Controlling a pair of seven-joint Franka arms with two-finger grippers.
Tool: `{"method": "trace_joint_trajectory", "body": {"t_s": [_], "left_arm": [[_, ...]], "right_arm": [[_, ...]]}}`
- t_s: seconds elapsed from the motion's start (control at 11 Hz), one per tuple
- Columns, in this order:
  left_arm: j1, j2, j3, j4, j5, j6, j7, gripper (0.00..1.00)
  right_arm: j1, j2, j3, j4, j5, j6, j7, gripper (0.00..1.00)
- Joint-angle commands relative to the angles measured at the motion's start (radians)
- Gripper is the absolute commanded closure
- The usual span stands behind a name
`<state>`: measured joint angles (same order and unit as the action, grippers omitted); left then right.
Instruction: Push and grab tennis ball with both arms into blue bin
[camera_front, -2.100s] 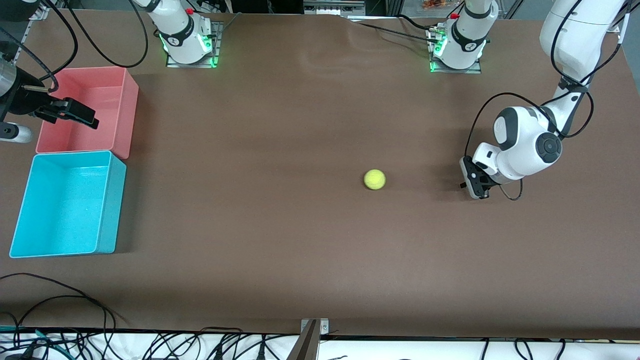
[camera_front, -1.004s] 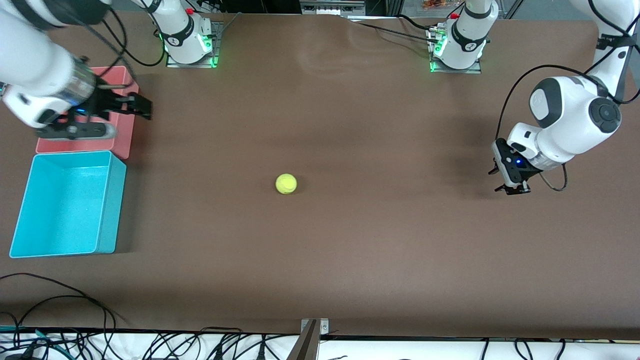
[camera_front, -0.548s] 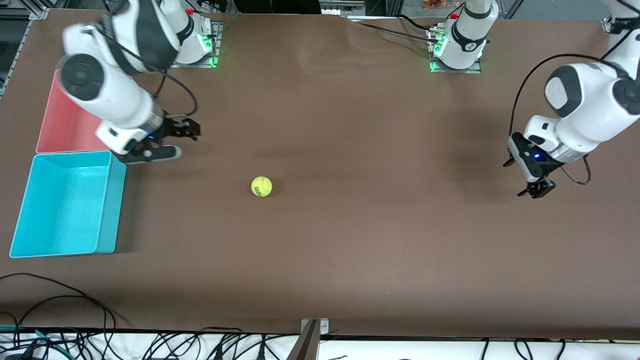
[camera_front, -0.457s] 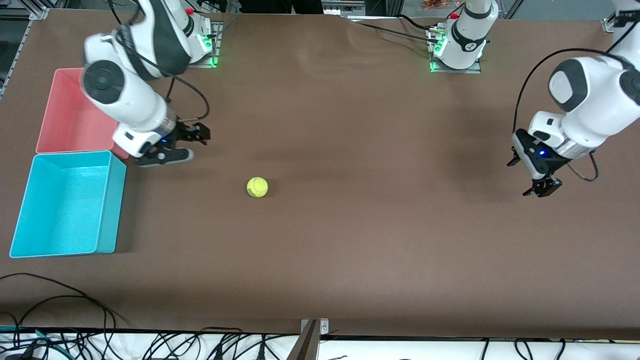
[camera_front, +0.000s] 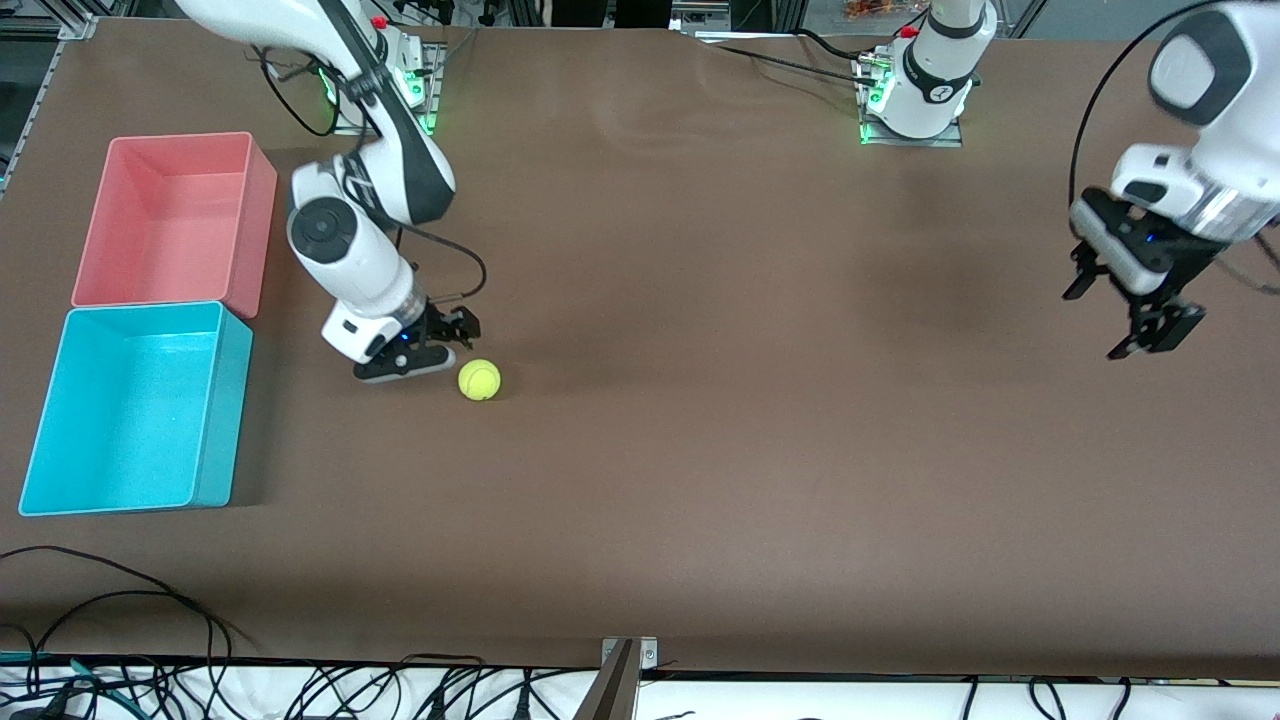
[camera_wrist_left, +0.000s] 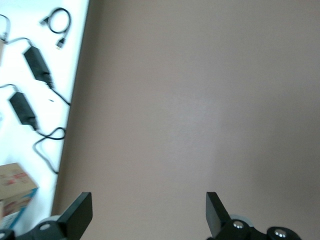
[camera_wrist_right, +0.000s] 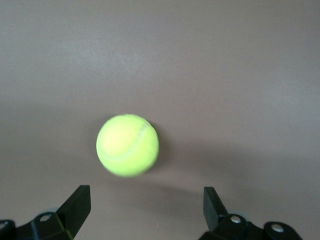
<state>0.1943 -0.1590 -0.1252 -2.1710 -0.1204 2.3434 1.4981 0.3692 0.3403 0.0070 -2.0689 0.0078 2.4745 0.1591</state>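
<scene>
Inventory, as counted on the bench (camera_front: 700, 480): one tennis ball (camera_front: 479, 380); two bins, namely one blue bin (camera_front: 135, 408) and one pink bin (camera_front: 180, 218). Two robot arms are seen, each with one claw: left claw (camera_front: 1135, 314), right claw (camera_front: 440, 342). Two arm bases are mounted.

The small yellow-green tennis ball (camera_front: 479, 380) has a fuzzy, felt-like matt nap with a faint curved seam, plain in the right wrist view (camera_wrist_right: 127, 145). The wide brown table top (camera_front: 700, 450) looks smooth and matt, like a mat or sheet, with soft creases near 12 o'clock. The rectangular cyan-blue plastic bin (camera_front: 225, 420) at 9 o'clock has thin, faintly speckled walls; the pink plastic bin (camera_front: 262, 230) matches it. Both white arms' shells (camera_front: 350, 250) look like glossy smooth plastic.
</scene>
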Motion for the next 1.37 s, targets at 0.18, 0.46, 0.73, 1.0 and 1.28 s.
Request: {"method": "trace_joint_trajectory", "body": {"t_s": [0.18, 0.46, 0.73, 1.0, 1.28], "left_arm": [[-0.003, -0.123, 0.035, 0.083, 0.013, -0.259, -0.191, 0.00], [-0.009, -0.114, 0.045, 0.178, 0.013, -0.407, -0.411, 0.00], [-0.030, -0.102, 0.056, 0.317, 0.016, -0.625, -0.776, 0.00], [-0.048, -0.093, 0.055, 0.394, 0.018, -0.775, -1.161, 0.00], [-0.136, -0.065, 0.032, 0.460, 0.054, -0.898, -1.658, 0.00]], "right_arm": [[0.016, 0.149, -0.005, 0.026, 0.009, 0.208, 0.000, 0.00], [0.014, 0.196, -0.007, 0.046, 0.004, 0.273, -0.009, 0.00], [0.016, 0.223, -0.007, 0.044, 0.006, 0.273, -0.001, 0.00], [0.014, 0.221, -0.007, 0.058, 0.008, 0.270, -0.007, 0.71], [0.008, 0.194, -0.013, 0.091, 0.003, 0.204, -0.027, 0.73]]}}
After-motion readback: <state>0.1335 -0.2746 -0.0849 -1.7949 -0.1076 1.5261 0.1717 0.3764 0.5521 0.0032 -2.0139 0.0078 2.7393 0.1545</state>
